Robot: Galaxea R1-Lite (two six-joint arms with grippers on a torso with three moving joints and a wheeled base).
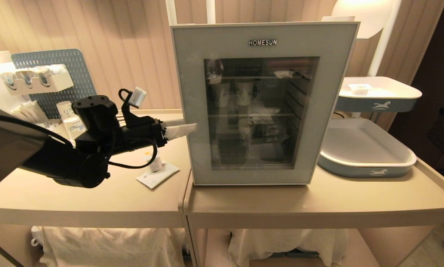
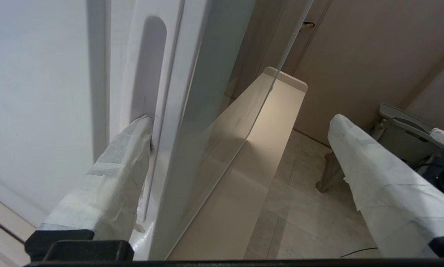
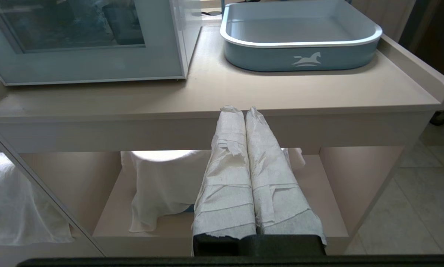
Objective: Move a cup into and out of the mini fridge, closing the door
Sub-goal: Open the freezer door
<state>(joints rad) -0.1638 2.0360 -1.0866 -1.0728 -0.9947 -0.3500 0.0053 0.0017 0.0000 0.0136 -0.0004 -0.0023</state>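
The white mini fridge (image 1: 264, 102) stands on the table with its grey-blue glass door (image 1: 192, 92) flat against its front. My left gripper (image 1: 190, 126) is open at the door's left edge. In the left wrist view one taped finger (image 2: 129, 148) rests in the long handle recess (image 2: 148, 66) on the door's side, and the other finger (image 2: 363, 163) hangs free in front of the glass, so the jaws straddle the door's edge (image 2: 192, 111). A tiny white tub sits on a flat sachet (image 1: 162, 175) left of the fridge. My right gripper (image 3: 244, 109) is shut and empty below the table's front edge.
Paper cups (image 1: 244, 92) stand on the wire shelves behind the glass. Two blue trays (image 1: 366, 163) are stacked right of the fridge. A pegboard (image 1: 59, 63) and more paper cups (image 1: 72, 122) fill the back left. White cloth (image 3: 162, 185) hangs on the shelf under the table.
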